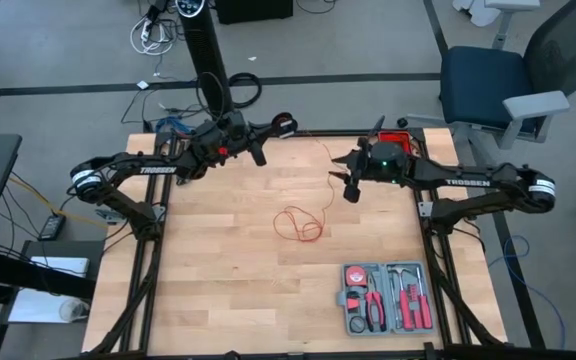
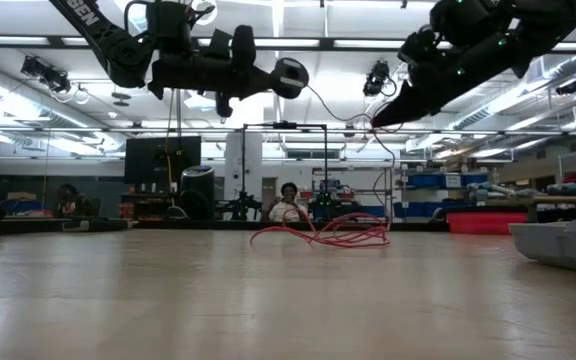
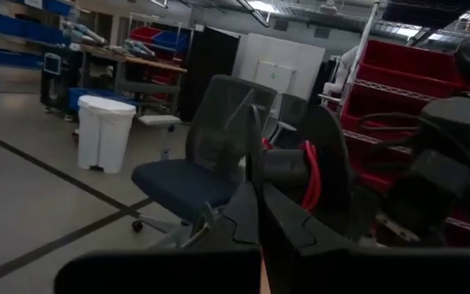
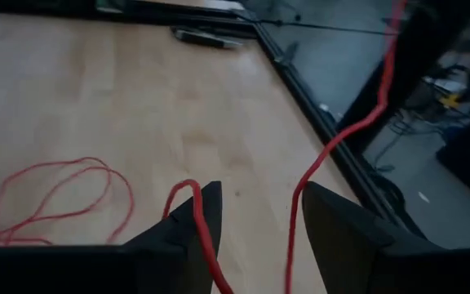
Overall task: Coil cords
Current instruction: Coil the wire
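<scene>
Wooden table (image 1: 218,260) holds loose red cord (image 1: 298,225). Right gripper (image 1: 349,186) gaping, cord between fingers, ungripped. Left gripper (image 1: 259,157) closed, apparently pinching cord end. Close squarely, lay even loops.

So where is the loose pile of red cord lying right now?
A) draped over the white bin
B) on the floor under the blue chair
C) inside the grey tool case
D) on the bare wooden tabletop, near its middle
D: the high view shows the red cord looped on the wooden table, apart from the grey tool case nearer the table's edge.
</scene>
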Robot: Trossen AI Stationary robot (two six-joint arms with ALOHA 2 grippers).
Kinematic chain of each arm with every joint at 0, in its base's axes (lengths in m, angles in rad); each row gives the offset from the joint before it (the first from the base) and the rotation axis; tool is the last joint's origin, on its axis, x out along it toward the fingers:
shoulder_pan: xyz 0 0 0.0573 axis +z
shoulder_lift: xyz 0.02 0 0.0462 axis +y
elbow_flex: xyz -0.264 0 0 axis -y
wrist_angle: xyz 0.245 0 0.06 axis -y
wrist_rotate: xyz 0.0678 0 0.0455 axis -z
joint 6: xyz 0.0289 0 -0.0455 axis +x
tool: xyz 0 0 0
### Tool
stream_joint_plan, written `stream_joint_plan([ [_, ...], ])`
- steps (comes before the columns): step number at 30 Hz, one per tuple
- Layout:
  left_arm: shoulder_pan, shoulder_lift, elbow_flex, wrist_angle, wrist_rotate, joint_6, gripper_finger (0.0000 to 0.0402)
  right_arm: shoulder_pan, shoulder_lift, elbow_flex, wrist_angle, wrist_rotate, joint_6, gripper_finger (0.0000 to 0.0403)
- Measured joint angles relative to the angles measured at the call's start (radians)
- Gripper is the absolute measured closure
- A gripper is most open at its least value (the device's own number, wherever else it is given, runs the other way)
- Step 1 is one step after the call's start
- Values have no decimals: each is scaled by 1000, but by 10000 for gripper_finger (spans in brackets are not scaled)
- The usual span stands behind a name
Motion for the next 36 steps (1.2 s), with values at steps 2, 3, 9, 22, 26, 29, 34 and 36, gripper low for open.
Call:
stream_joint_plan([
  [2, -3, 0, 0, 10, 19, -8, 401, 10, -2, 0, -16, 14, 4, 235],
  [3, -6, 0, 0, 20, 33, -11, 401, 18, 0, 0, -25, 13, 6, 234],
  [9, -20, 0, 0, 52, 64, -16, 401, 68, 17, 0, -8, -4, 27, 234],
  [22, -20, 0, 0, 51, 69, -55, 401, 52, 19, 149, -209, 51, -27, 235],
  [26, -20, 0, 0, 50, 70, -54, 401, 46, 19, 197, -217, 42, -64, 228],
  [29, -20, 0, 0, 49, 70, -54, 401, 47, 19, 198, -208, 2, -91, 218],
  [34, -20, 0, 0, 44, 73, -53, 401, 60, 19, 198, -291, -199, -242, 207],
  [36, -19, 0, 0, 33, 73, -42, 401, 71, 19, 198, -299, -235, -305, 206],
])
